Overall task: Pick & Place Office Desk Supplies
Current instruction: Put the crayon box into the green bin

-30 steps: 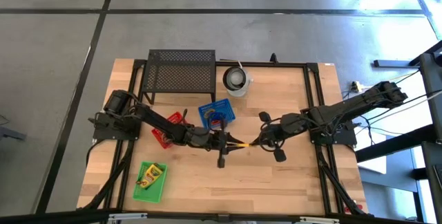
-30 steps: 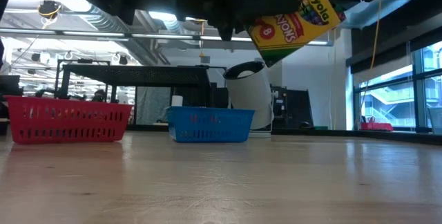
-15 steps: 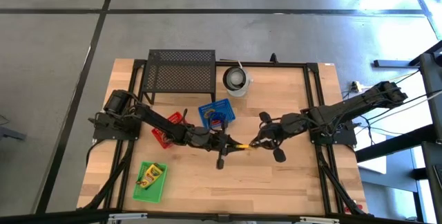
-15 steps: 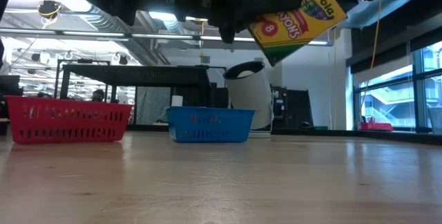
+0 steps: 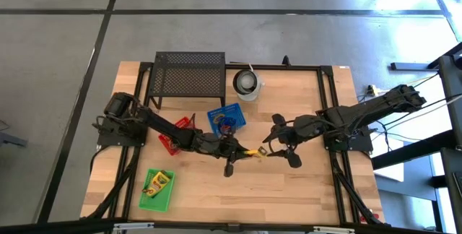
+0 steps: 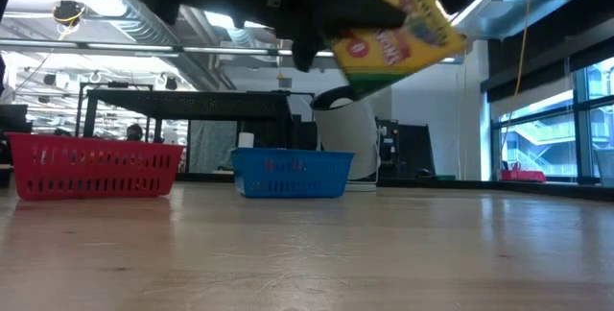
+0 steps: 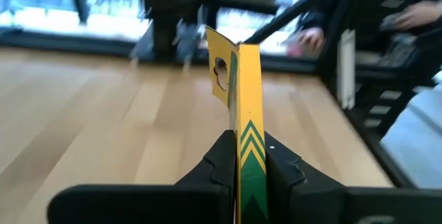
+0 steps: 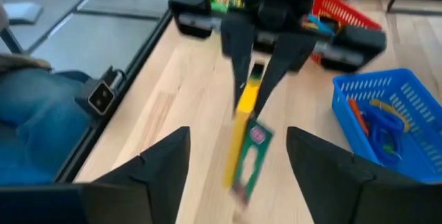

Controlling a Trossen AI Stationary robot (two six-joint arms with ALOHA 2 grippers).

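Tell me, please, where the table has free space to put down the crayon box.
Bare wood lies in front of both grippers, between the green basket and the table's right edge. The back is crowded: mesh stand, cup, red basket, blue basket.

A flat yellow-and-green Crayola crayon box (image 6: 398,35) hangs tilted above the worktop at centre frame; a second crayon box (image 5: 159,183) lies at lower left

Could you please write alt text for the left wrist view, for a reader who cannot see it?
The left gripper has its two dark fingers closed on the thin edge of a yellow-and-green crayon box, held upright above the wooden table. Blurred dark frames and room clutter fill the background.
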